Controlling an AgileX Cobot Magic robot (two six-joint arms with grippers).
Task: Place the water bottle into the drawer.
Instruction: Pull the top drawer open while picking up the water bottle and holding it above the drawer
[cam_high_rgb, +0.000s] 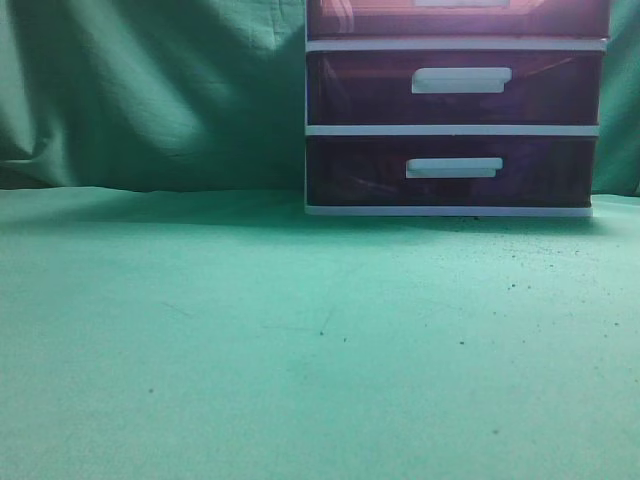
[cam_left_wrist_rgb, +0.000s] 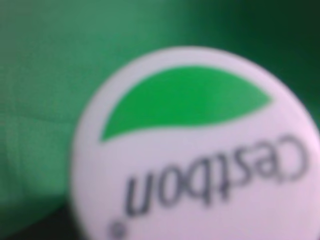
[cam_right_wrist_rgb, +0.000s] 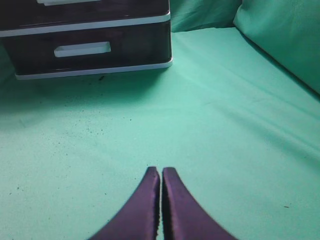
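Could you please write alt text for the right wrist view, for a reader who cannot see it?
The right gripper, its two dark jaws pressed together and holding nothing, hovers over a green cloth-covered table. At the upper left stands a drawer unit with dark purple drawers, white frames and white bar handles; no water bottle is visible here.

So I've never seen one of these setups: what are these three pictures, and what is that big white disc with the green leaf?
A two-armed robot filmed itself with three cameras. The front camera looks low across the green cloth at a drawer unit; its top drawer is shut. No arm shows there. The right wrist camera looks past its end effector, closed and empty, above the cloth. The left wrist camera is filled by a blurred white bottle cap reading "Cestbon". The left end effector itself is out of view, so whether it holds the bottle cannot be seen.
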